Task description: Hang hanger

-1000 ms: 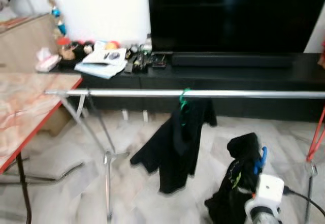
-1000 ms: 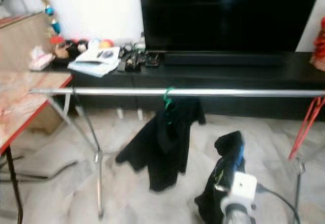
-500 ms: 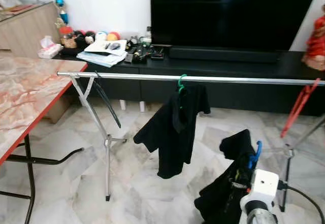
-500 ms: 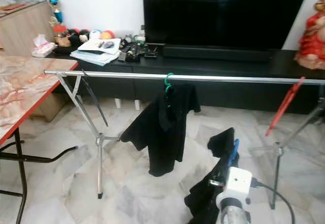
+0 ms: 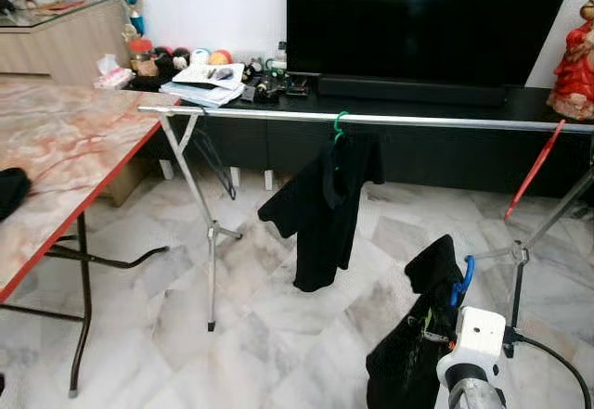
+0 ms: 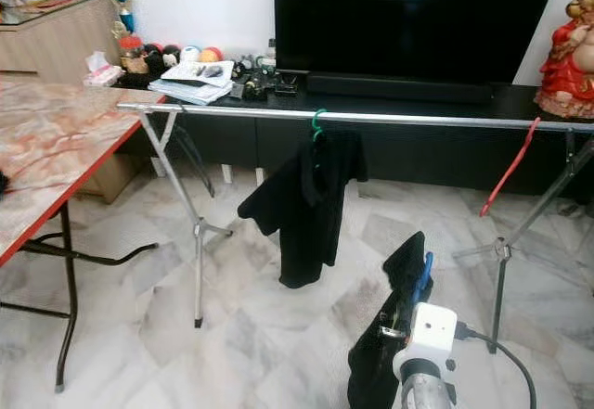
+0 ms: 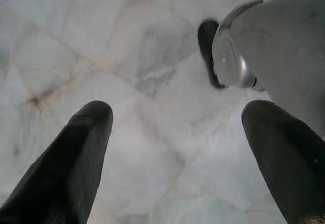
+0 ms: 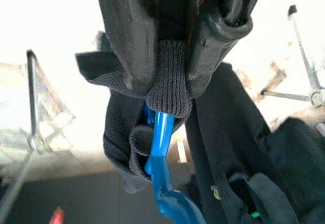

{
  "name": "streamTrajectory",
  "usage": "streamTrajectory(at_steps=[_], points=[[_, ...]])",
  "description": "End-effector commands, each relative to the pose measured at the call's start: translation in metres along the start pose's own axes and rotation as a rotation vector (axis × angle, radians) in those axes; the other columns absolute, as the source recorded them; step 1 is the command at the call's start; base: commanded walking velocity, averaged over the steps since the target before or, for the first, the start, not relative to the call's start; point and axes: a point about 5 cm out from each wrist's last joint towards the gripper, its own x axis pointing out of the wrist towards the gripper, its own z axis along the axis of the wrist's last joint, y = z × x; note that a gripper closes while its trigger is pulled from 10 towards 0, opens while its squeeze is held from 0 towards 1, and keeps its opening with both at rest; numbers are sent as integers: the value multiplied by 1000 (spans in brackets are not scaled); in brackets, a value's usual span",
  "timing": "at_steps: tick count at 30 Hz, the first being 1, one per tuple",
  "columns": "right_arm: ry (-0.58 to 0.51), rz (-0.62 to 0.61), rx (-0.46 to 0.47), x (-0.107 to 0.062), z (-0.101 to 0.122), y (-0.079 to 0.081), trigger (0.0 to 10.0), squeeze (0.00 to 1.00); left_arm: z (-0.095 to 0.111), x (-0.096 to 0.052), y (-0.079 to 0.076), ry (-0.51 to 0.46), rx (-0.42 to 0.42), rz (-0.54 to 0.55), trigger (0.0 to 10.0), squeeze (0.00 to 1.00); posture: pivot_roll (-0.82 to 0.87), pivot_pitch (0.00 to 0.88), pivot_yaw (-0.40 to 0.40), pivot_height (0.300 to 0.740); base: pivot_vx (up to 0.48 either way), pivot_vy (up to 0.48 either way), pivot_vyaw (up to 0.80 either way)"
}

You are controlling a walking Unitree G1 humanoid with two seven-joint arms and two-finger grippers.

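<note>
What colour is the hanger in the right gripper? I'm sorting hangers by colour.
Blue hanger, under a black garment pinched by the right gripper; clearest in the right wrist view.

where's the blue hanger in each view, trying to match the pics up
Left eye view: blue hanger low right, poking from the black garment above the right tool's white wrist.
Right eye view: low, right of centre, same spot.
Right wrist view: centre, running down from the pinched fabric.
Left wrist view: not in it; marble floor.
Shared landmark: that black garment.
</note>
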Motion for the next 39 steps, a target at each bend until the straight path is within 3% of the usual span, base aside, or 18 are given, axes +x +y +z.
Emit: streamTrajectory(at_steps=[1, 11, 25, 27, 33, 39], points=[[-26, -10, -9, 2, 7, -2, 10000, 0, -6, -1, 2, 22, -6, 7, 10000, 0, 64, 21, 8, 740, -300, 0, 0], [19, 10, -32, 3, 1, 0, 10000, 0, -6, -1, 3, 25, -3, 8, 10000, 0, 67, 24, 6, 740, -302, 0, 0], [116, 48, -123, 9, -7, -3, 10000, 0, 0, -1, 5, -5, 31, 15, 10000, 0, 63, 24, 7, 740, 0, 0, 0], [143, 86, -212, 14, -7, -6, 10000, 0, 12, 0, 10, -56, 85, 20, 10000, 0, 63, 28, 8, 740, 0, 0, 0], [188, 171, -318, 27, -1, -12, 10000, 0, 40, 1, 21, -172, 159, 43, 10000, 0, 79, 27, 2, 740, 0, 0, 0], [185, 538, -520, 39, 22, 3, 10000, 0, 119, -6, 28, -462, 410, -2, 10000, 0, 79, 20, 5, 740, 0, 0, 0]])
